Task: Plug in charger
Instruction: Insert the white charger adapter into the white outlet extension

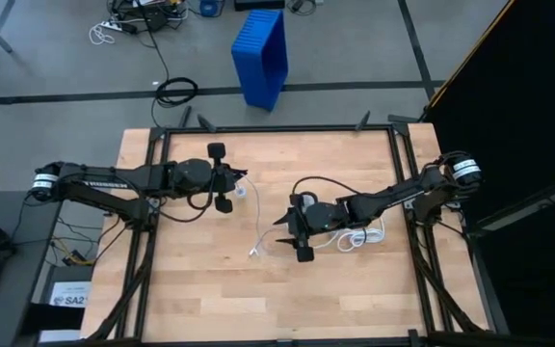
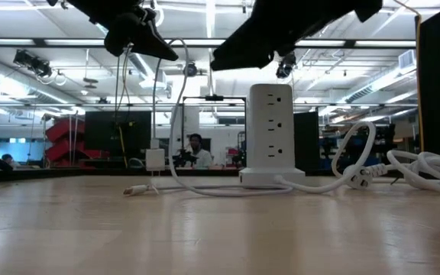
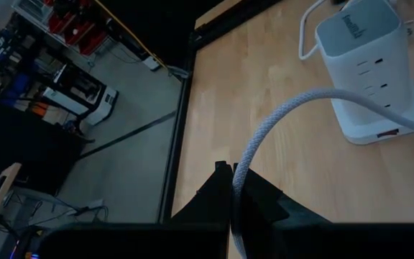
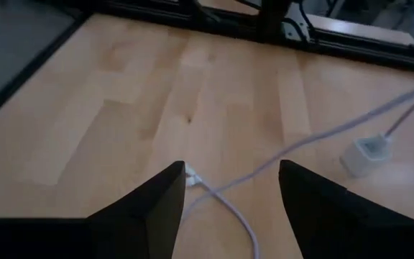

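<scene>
charger [image 4: 365, 154] hangs unplugged over my table; left gripper [image 3: 232, 188] clenched on its braided cable [image 3: 279, 115], right gripper [image 4: 230, 188] released, power tower [image 3: 369, 65] waiting.

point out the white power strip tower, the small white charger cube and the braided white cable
white power strip tower [image 2: 272, 126], low view, its outlet face
small white charger cube [image 4: 366, 154], right wrist view, its top
braided white cable [image 3: 279, 115], left wrist view, mid-arc

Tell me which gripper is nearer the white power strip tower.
Right. The right gripper hangs open right beside the power strip tower; the left gripper, shut on a braided white cable, is farther off across the table.
</scene>
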`<action>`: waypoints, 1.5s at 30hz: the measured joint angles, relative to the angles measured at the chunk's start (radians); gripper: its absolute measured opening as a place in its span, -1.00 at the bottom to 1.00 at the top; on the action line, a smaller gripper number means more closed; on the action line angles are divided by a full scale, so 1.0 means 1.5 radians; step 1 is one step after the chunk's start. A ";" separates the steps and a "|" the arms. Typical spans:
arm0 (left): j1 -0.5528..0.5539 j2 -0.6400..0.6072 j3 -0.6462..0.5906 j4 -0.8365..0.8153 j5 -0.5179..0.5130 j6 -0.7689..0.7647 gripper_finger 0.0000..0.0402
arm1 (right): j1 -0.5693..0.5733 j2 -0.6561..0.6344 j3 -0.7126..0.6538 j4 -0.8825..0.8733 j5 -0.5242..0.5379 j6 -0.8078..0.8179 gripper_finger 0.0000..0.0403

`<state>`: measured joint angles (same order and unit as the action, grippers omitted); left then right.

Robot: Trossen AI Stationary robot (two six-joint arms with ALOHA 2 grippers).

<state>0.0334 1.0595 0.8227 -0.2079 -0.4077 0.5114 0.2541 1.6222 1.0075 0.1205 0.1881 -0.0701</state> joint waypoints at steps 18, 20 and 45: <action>-0.001 0.000 0.000 -0.004 0.016 -0.017 -1.00 | 0.041 0.200 0.178 -0.211 -0.022 0.100 -0.01; -0.001 0.000 0.000 -0.004 0.018 -0.017 -1.00 | 0.040 0.211 0.177 -0.241 -0.046 0.132 0.00; -0.002 0.000 0.000 -0.004 0.031 -0.018 -1.00 | 0.018 0.236 0.176 -0.264 -0.089 0.163 -0.16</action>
<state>0.0307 1.0598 0.8227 -0.2133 -0.3614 0.4849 0.2810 1.9762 1.2709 -0.2750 0.0548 0.1741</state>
